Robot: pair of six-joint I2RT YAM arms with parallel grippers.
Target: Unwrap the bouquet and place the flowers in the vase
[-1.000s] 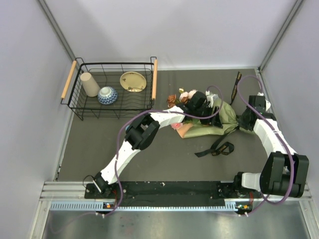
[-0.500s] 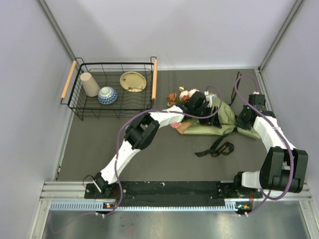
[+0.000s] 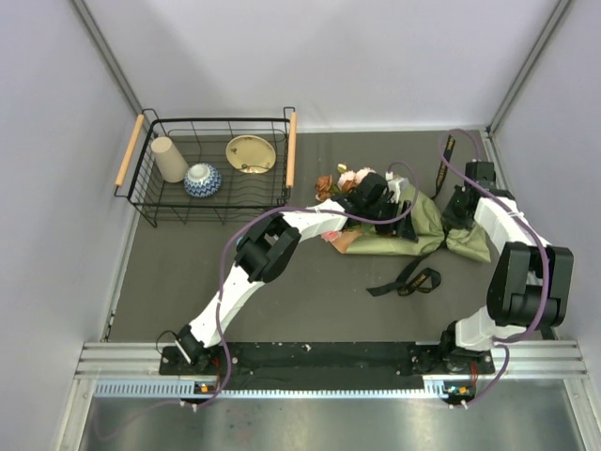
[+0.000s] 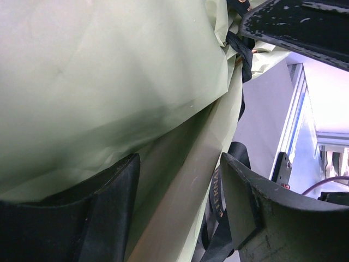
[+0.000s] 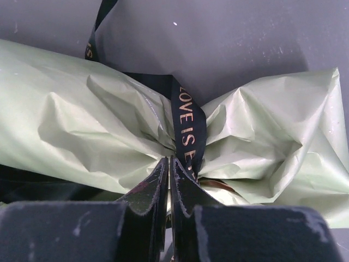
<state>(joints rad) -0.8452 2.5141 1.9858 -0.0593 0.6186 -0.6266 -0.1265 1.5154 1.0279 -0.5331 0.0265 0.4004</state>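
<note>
Fingers (image 5: 155, 183) of the right gripper (image 5: 169, 162) pressed flat together, barely a hairline between the tips, nosed into the pinched waist of the bouquet (image 3: 424, 225). Cannot tell whether clamped on anything there. Just ahead of those tips, black ribbon (image 5: 188, 117) with gold lettering cinched round crumpled olive-green paper (image 4: 98, 82), one fan of it spreading to each side of the tips. Fingers (image 4: 112, 213) of the left gripper (image 4: 180, 202) standing well apart, straddling a long fold of the same paper, with its tan inner face running down between the pads and a strand of ribbon close against the right-hand one. Seen from above, left fingers lying over the wide end of the cone. Flowers (image 3: 346, 178) in pink, cream and rust spilling out just beyond them. Right fingers at the narrow end, bouquet on its side between the two pairs. Loose loop of ribbon on the dark table (image 3: 188, 282), nearer the arm bases than either pair of fingers. Wire basket (image 3: 148, 122) well off to the left of the left fingers.
</note>
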